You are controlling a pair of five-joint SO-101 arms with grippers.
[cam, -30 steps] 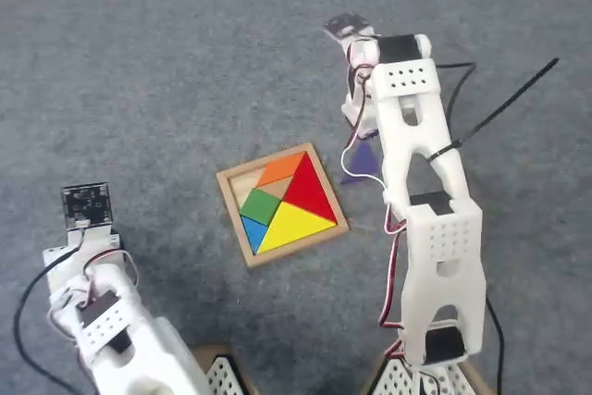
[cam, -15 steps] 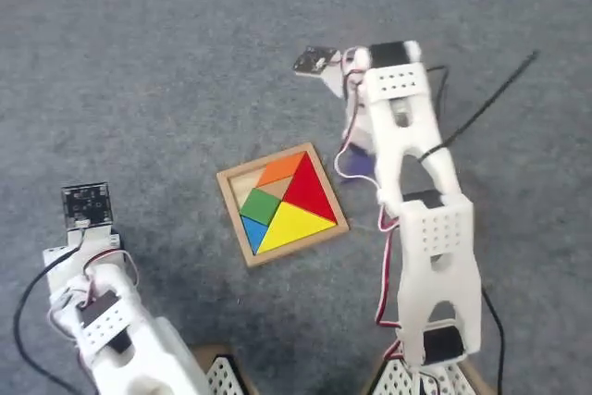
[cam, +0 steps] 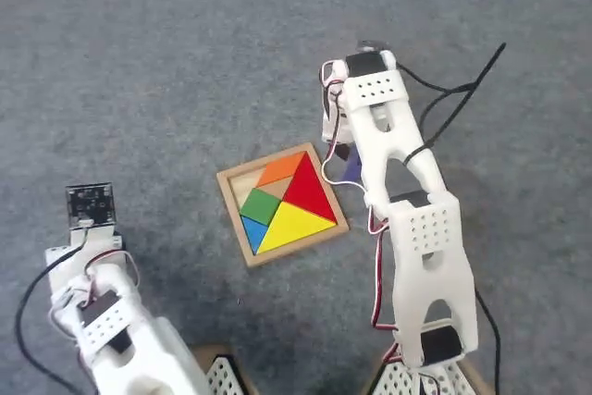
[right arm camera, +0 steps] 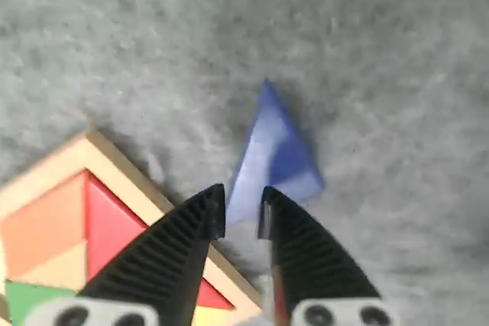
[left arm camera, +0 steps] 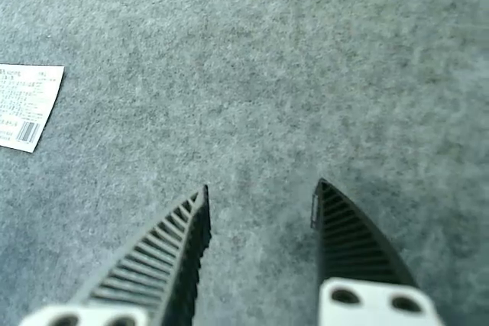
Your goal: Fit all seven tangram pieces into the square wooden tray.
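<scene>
At two o'clock of the tray (cam: 298, 245), the blue triangle (right arm camera: 273, 159) lies flat on the grey carpet (cam: 139, 90): probably light, stiff, smooth, best pinched across two edges. Barely parted, the right pincer (right arm camera: 241, 210) straddles one corner, seemingly gripping nothing.

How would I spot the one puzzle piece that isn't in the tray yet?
Find the wooden tray mid-table. Past its edge by the red piece, a triangle lies on the grey carpet. It's indigo, the only piece outside.
</scene>
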